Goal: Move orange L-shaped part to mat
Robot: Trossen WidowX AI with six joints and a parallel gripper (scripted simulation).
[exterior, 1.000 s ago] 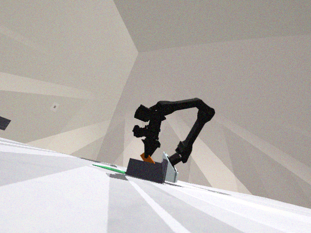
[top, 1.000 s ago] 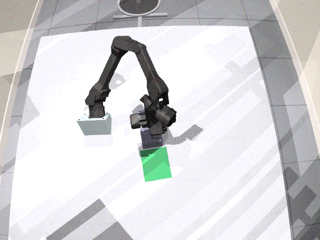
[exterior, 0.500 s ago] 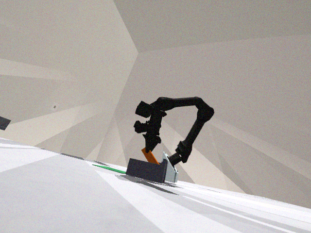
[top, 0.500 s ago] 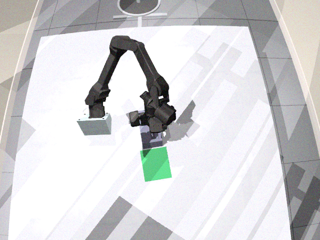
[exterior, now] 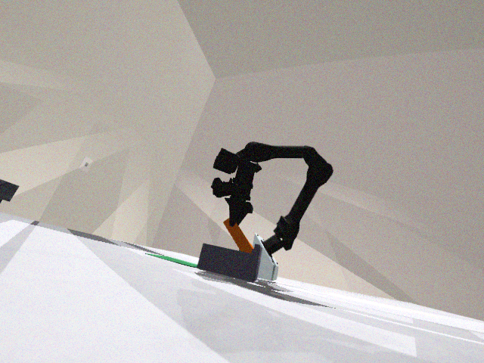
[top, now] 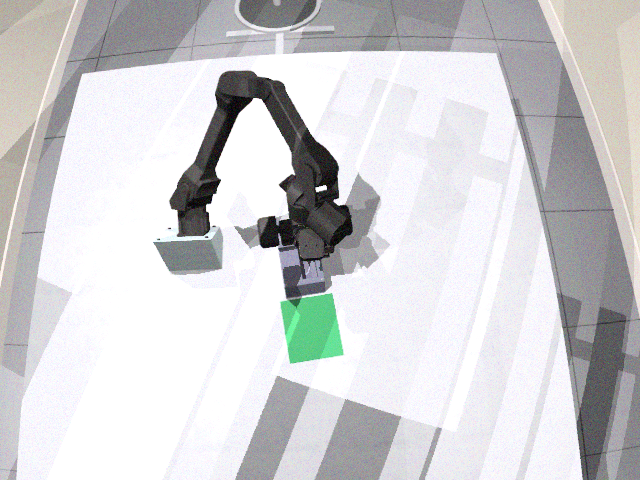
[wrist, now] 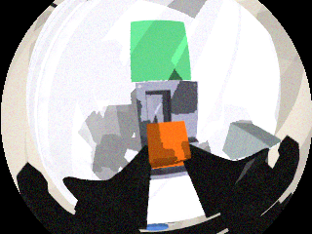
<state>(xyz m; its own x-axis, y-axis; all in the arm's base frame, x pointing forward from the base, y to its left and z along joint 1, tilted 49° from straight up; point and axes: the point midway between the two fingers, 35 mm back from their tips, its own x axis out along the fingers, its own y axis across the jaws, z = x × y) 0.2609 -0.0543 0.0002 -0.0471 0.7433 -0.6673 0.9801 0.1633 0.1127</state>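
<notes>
My gripper (exterior: 233, 224) (wrist: 165, 147) is shut on the raised end of the orange part (exterior: 237, 236) (wrist: 168, 138), above the grey tray (top: 305, 289) (exterior: 228, 262) (wrist: 184, 122). The part hangs steeply tilted in the exterior view, its lower end at the tray's top edge. Whether that end is fully clear of the pocket is hidden. Part of the dark pocket shows in the wrist view. In the top view the arm and gripper hide the part. The green mat (top: 312, 330) (exterior: 172, 260) (wrist: 158, 51) lies flat beside the tray, with nothing on it.
The arm's pale grey base block (top: 191, 256) (exterior: 267, 261) (wrist: 245, 140) stands on the table near the tray, on its left in the top view. A round dark object on a pale stand (top: 279, 43) is beyond the table's far edge.
</notes>
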